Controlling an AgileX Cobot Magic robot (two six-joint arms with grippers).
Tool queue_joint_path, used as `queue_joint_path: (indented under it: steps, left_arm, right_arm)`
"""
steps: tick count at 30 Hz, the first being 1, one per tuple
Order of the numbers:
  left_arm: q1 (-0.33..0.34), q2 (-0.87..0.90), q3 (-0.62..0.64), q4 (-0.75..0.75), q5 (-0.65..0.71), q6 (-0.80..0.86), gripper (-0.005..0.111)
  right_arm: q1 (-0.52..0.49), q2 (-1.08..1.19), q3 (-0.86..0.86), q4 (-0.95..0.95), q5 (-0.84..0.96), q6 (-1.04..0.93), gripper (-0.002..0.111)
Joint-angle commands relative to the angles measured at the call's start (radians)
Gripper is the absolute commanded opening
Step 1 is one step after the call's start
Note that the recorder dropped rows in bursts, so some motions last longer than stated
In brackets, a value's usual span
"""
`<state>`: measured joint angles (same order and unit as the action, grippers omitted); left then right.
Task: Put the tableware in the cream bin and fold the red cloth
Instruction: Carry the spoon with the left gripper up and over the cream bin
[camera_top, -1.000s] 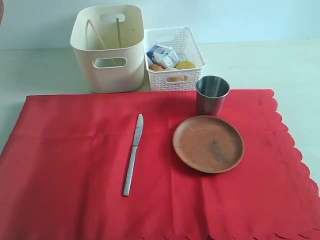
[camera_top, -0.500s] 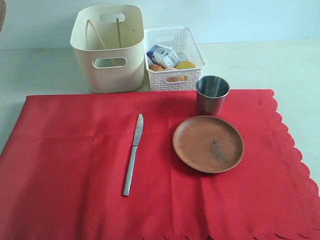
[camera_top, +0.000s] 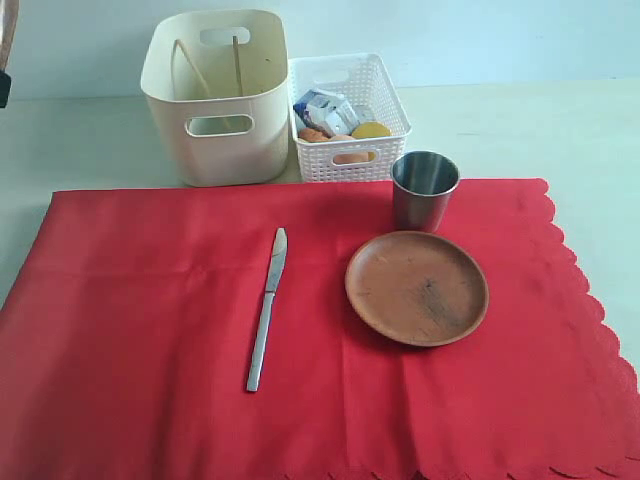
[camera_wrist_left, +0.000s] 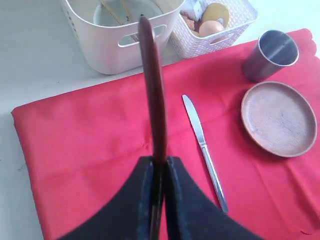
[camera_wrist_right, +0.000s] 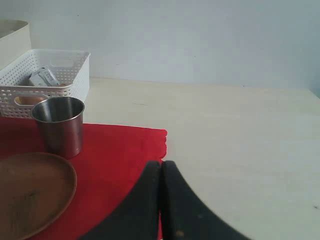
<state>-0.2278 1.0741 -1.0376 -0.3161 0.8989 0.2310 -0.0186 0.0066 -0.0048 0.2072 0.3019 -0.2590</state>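
1. Red cloth (camera_top: 150, 300) cut off at near edge.
2. Left gripper (camera_wrist_left: 159, 170) clamps dark wooden spoon (camera_wrist_left: 154, 90); its lower end hidden.
3. Right gripper (camera_wrist_right: 161, 172) closed, empty.
4. Chopsticks (camera_top: 193, 70) half-hidden inside cream bin (camera_top: 240, 150), far left.

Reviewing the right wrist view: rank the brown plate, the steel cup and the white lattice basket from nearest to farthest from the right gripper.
Measured from the right gripper:
1. The brown plate, lying on the red cloth, is nearest.
2. The steel cup stands upright on the cloth just beyond the plate.
3. The white lattice basket sits off the cloth, behind the cup, and is farthest.
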Motion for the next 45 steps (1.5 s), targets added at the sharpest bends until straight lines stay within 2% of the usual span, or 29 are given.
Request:
queue_joint_path:
  steps: [1, 10, 17, 27, 45]
  left_arm:
    - [0.001, 0.006, 0.004, -0.018, -0.017, -0.006, 0.0]
    - [0.001, 0.008, 0.004, -0.026, -0.085, -0.03, 0.0]
    - [0.001, 0.039, 0.004, -0.099, -0.166, -0.03, 0.0]
    - [0.001, 0.107, 0.004, -0.214, -0.189, -0.03, 0.0]
    - [0.001, 0.107, 0.004, -0.256, -0.222, -0.028, 0.0]
  right_arm:
    - [-0.005, -0.007, 0.005, 0.002, -0.012, -0.002, 0.0]
    - [-0.005, -0.007, 0.005, 0.002, -0.012, -0.002, 0.0]
    - [-0.005, -0.007, 0.005, 0.002, -0.012, -0.002, 0.0]
    - [-0.005, -0.007, 0.005, 0.002, -0.012, -0.002, 0.0]
    - [-0.005, -0.007, 0.005, 0.002, -0.012, -0.002, 0.0]
